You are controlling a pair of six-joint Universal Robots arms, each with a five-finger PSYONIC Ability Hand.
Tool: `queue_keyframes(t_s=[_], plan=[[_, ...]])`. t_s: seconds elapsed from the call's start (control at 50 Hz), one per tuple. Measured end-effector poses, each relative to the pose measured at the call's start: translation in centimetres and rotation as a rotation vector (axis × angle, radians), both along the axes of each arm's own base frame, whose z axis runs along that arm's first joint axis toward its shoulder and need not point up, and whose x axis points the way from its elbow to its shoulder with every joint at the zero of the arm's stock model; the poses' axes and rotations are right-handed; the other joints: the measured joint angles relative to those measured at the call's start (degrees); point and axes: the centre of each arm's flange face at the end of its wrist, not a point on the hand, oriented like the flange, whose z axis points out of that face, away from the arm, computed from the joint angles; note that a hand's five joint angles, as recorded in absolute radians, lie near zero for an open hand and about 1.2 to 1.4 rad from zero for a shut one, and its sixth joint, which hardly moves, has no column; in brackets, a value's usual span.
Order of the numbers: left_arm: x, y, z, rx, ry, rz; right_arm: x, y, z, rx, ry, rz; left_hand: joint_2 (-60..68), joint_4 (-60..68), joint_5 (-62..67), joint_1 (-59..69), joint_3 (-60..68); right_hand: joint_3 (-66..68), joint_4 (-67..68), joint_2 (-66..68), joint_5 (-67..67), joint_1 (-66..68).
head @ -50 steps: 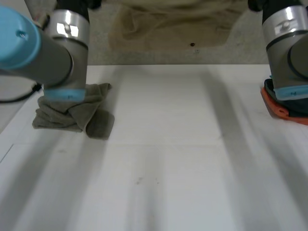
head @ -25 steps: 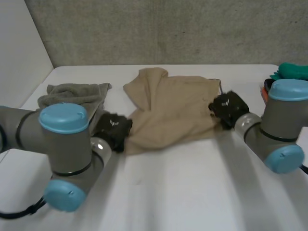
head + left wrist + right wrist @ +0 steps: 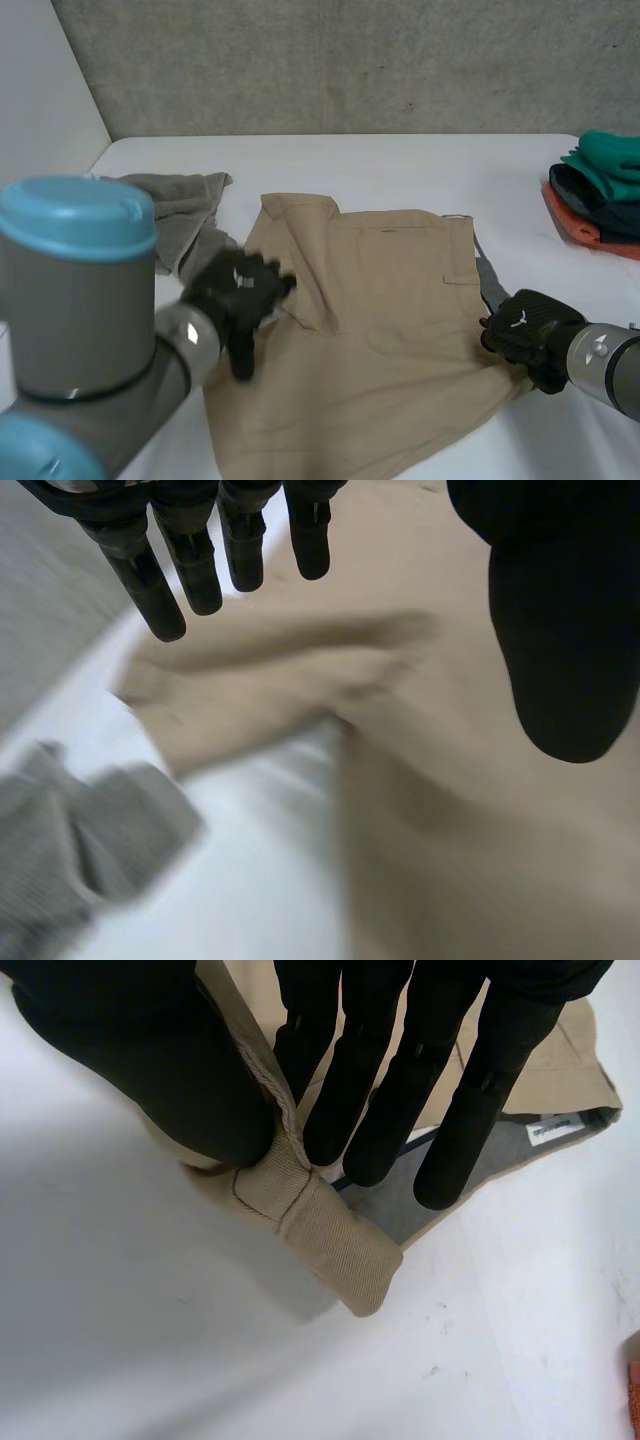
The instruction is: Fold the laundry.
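Rumpled tan shorts (image 3: 390,320), mostly flat

Nothing written can actually be read here. The nearest thing to text is a small white label (image 3: 553,1130) sewn to the grey inner lining of the tan shorts (image 3: 318,1228). It lies just beyond the fingertips of the right hand (image 3: 372,1080), on the side away from its thumb. It carries a short line of dark print, too small to make out. From the head view, the back of the right hand bears a small white emblem (image 3: 517,320), a mark rather than legible letters. The back of the left hand (image 3: 232,292) shows pale flecks in the same spot, too blurred to read.
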Motion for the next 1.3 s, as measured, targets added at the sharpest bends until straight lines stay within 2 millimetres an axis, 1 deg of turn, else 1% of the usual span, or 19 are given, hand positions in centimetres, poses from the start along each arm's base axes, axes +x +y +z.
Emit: queue_keyframes(t_s=[0.08,0.14,0.16,0.18,0.3,0.42,0.44,0.52,0.54,0.56,0.58,0.64,0.7,0.88,1.02,1.1,1.12,1.2,1.3], plan=[[-1.0,-4.7,-0.4,-0.109,0.058,0.014,0.1,-0.3,-0.2,-0.018,-0.029,-0.015,0.4,0.5,0.7,1.1,0.1,0.0,0.0,0.0,0.0,0.0],[-1.2,-5.8,-0.7,-0.125,0.069,0.011,0.2,-0.4,-0.3,-0.021,-0.033,-0.016,0.6,0.8,1.2,1.7,0.1,0.0,0.0,0.0,0.0,0.0],[-1.8,-8.6,-2.0,-0.152,0.094,-0.015,0.2,-0.5,-0.3,-0.029,-0.041,-0.02,2.8,3.0,3.2,3.9,2.1,0.0,0.0,0.0,0.0,0.0],[-2.0,-9.5,-2.6,-0.154,0.101,-0.028,0.2,-0.5,-0.3,-0.032,-0.044,-0.021,4.0,4.4,4.6,5.2,3.5,0.0,0.0,0.0,0.0,0.0],[-2.4,-13.7,-6.2,-0.126,0.118,-0.076,0.3,-0.6,-0.5,-0.046,-0.054,-0.025,10.4,10.7,11.0,11.7,10.1,0.0,0.0,0.0,0.0,0.0],[-1.9,-15.9,-9.3,-0.1,0.083,-0.076,0.3,-0.8,-0.6,-0.058,-0.063,-0.031,15.9,16.6,16.7,17.3,15.7,0.0,0.0,0.0,0.0,0.0],[-1.9,-16.0,-9.5,-0.099,0.078,-0.076,0.3,-0.8,-0.6,-0.059,-0.063,-0.032,15.9,16.6,16.7,17.3,15.7,0.0,0.0,0.0,0.0,0.0],[-1.7,-16.2,-10.7,-0.096,0.039,-0.078,0.3,-1.0,-0.7,-0.069,-0.066,-0.033,32.5,32.8,32.6,35.3,32.1,0.0,0.0,0.0,0.0,0.0],[-1.7,-16.2,-10.8,-0.096,0.032,-0.079,0.3,-1.0,-0.6,-0.072,-0.066,-0.034,32.5,32.8,32.6,35.3,32.1,0.0,0.0,0.0,0.0,0.0],[-1.7,-16.2,-10.9,-0.095,0.028,-0.079,0.3,-1.0,-0.6,-0.073,-0.066,-0.034,44.6,44.3,43.9,46.7,43.6,0.0,0.0,0.0,0.0,0.0],[-1.6,-16.1,-11.0,-0.094,0.023,-0.079,0.3,-1.1,-0.6,-0.076,-0.067,-0.034,48.6,49.0,48.5,50.7,48.1,0.0,0.0,0.0,0.0,0.0],[-1.5,-15.7,-11.3,-0.085,0.004,-0.071,0.3,-1.2,-0.6,-0.081,-0.068,-0.034,54.6,54.9,53.2,52.6,54.0,0.0,0.0,0.0,0.0,0.0],[-1.2,-15.3,-11.0,-0.086,-0.017,-0.041,0.3,-1.2,-0.6,-0.083,-0.068,-0.035,55.1,55.5,53.2,52.6,54.4,0.0,0.0,0.0,0.0,0.0],[0.4,-13.4,-8.2,-0.139,-0.05,0.062,0.3,-1.2,-0.5,-0.082,-0.068,-0.034,55.1,55.5,53.2,52.6,54.4,0.0,0.0,0.0,0.0,0.0],[1.1,-11.3,-8.3,-0.108,-0.073,0.062,0.3,-1.1,-0.6,-0.079,-0.07,-0.036,53.1,53.2,52.8,52.3,52.9,0.0,0.0,0.0,0.0,0.0],[1.2,-10.6,-8.1,-0.099,-0.077,0.059,0.3,-1.1,-0.6,-0.078,-0.075,-0.04,47.1,47.4,47.9,48.1,46.8,0.0,0.0,0.0,0.0,0.0],[1.2,-10.5,-7.7,-0.104,-0.073,0.062,0.3,-1.1,-0.6,-0.077,-0.078,-0.042,42.6,42.9,43.1,42.8,42.5,0.0,0.0,0.0,0.0,0.0],[1.3,-10.3,-6.6,-0.121,-0.063,0.071,0.4,-1.1,-0.6,-0.077,-0.082,-0.045,41.0,41.2,41.5,41.5,41.0,0.0,0.0,0.0,0.0,0.0],[1.2,-9.3,-4.8,-0.129,-0.053,0.065,0.4,-1.3,-0.5,-0.089,-0.088,-0.045,17.7,18.5,18.8,16.7,18.3,0.0,0.0,0.0,0.0,0.0]])
